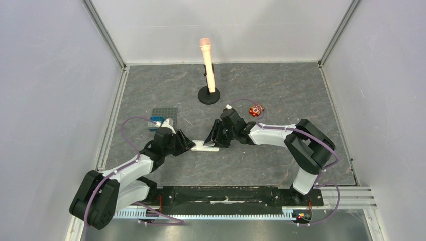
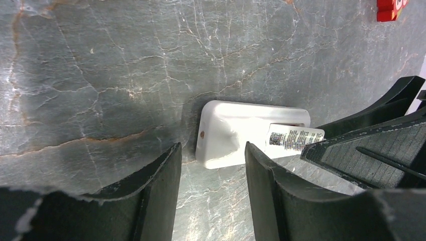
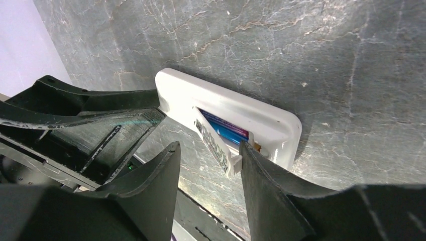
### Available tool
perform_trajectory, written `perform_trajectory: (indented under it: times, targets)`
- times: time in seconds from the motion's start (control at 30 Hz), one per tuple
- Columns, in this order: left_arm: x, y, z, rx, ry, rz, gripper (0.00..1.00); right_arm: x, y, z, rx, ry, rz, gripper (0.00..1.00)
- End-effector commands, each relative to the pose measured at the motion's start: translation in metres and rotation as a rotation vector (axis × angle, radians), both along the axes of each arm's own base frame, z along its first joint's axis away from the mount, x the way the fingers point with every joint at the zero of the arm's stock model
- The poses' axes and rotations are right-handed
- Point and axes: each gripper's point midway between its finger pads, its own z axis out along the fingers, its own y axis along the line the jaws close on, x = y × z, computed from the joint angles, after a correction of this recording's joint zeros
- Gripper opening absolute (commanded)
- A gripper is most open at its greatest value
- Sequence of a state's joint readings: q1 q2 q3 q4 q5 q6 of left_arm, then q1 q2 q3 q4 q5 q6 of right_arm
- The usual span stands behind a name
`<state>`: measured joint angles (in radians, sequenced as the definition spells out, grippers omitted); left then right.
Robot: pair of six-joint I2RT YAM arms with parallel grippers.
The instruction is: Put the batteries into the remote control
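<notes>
Slim white plastic remote control (image 1: 205, 146) lies back-up, long axis running from left tool (image 2: 212, 150) to right tool (image 3: 210, 148); both half open, empty. Blue cylindrical batteries (image 3: 228, 131) seated; labelled cover (image 3: 213, 143) ajar, nearest right tool.

Remote: slim white rectangular plastic handset (image 3: 221, 103) lay flat, back up, cover ajar.
Batteries: blue cylindrical cells (image 3: 228, 131) sat inside its compartment (partly hidden).

White arms (image 1: 131, 170) with black joints, purple cables (image 1: 122, 131), black fingers (image 2: 155, 201).

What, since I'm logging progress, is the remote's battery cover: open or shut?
Open: the cover stands tilted up off the remote control, with a blue battery showing beneath.
</notes>
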<state>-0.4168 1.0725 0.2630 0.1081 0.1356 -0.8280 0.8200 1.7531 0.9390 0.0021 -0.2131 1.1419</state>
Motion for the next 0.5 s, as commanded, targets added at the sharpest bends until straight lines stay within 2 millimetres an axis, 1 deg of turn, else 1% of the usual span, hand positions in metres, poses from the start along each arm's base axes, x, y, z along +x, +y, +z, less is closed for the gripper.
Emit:
perform_trajectory:
  times: [0.0, 0.2, 0.47]
  targets:
    - [0.011, -0.007, 0.015, -0.009, -0.067, -0.036, 0.55, -0.007, -0.009, -0.004, -0.013, 0.048, -0.024, 0.49]
    - [0.011, -0.007, 0.013, -0.004, -0.064, -0.040, 0.53, -0.006, -0.009, 0.004, -0.002, 0.036, -0.030, 0.49]
    - [0.008, -0.006, 0.006, 0.007, -0.044, -0.043, 0.51, -0.009, -0.012, 0.007, 0.006, 0.044, -0.037, 0.49]
